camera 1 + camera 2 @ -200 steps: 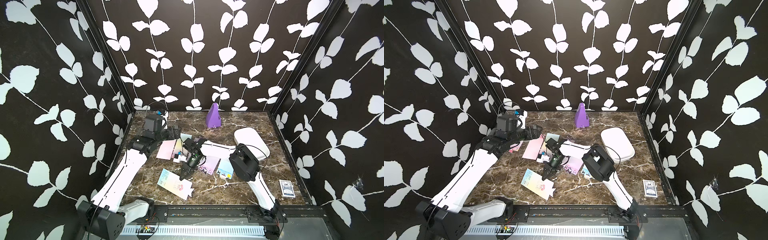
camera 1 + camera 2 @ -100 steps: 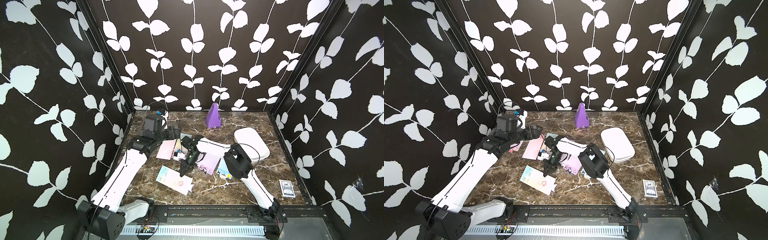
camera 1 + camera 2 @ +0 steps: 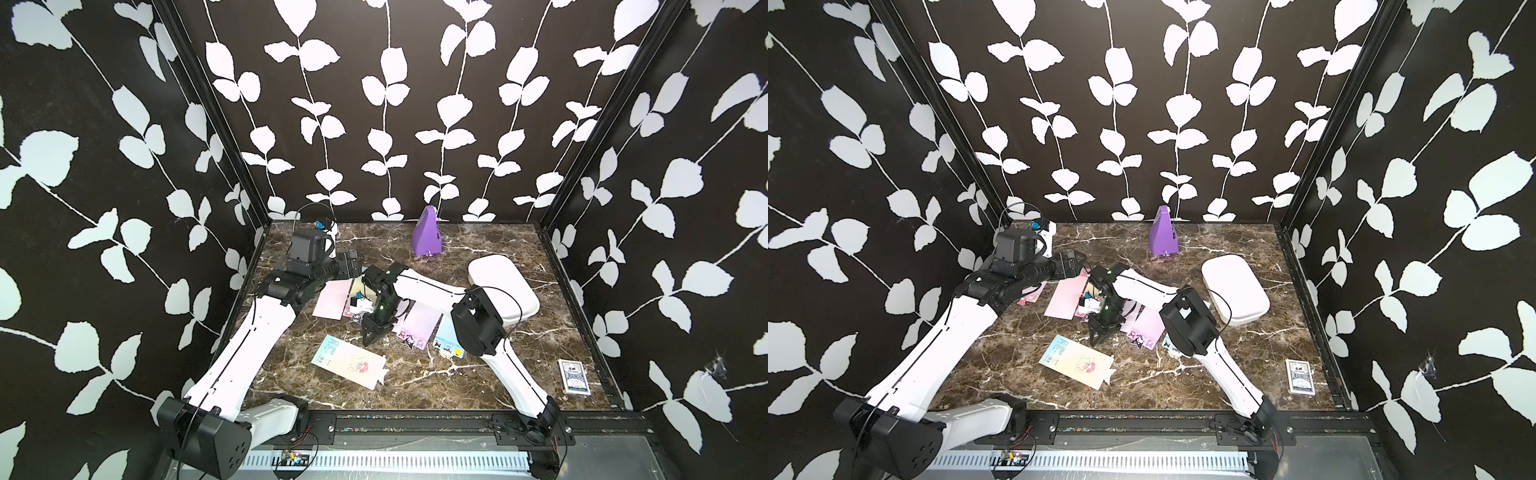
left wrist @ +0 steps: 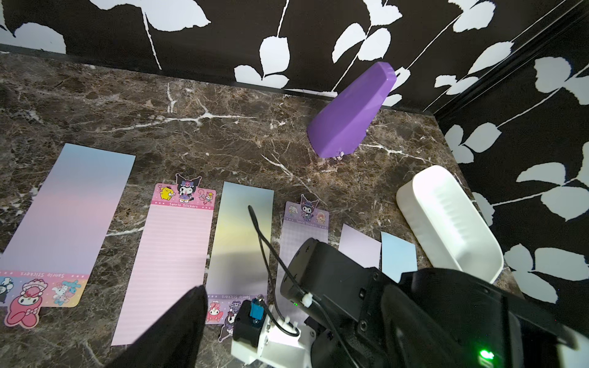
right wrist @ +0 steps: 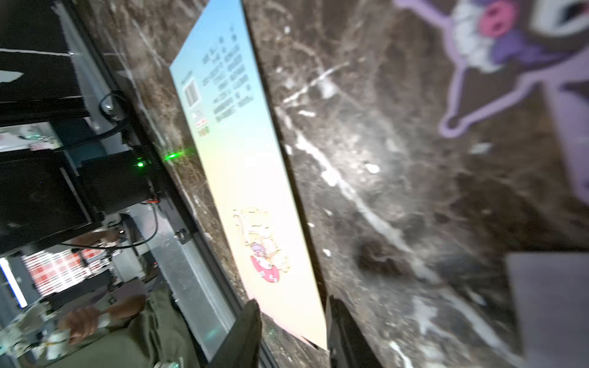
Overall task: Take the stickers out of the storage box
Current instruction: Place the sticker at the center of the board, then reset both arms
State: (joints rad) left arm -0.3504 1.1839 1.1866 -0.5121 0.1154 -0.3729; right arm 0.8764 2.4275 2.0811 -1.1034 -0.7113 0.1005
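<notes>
Where the bench [image 3: 436,386] shows whole, seven stickers [image 4: 173,255] lie on it, outside the one storage box [image 3: 505,286] at 2 o'clock: six side by side from 9 o'clock to centre, a seventh sheet [image 3: 349,360] alone at 7. One purple pyramid [image 3: 426,237] stands at 12, and one card pack [image 3: 573,376] lies at 4. The right arm [image 3: 428,286] crosses the row, hiding parts. The sheets are long and pastel, with cartoon figures at one end. The right pincer [image 3: 374,336] stands parted beside the lone sheet, gripping nothing; the left pincer [image 3: 353,266], at 10, is spread wide, empty.
</notes>
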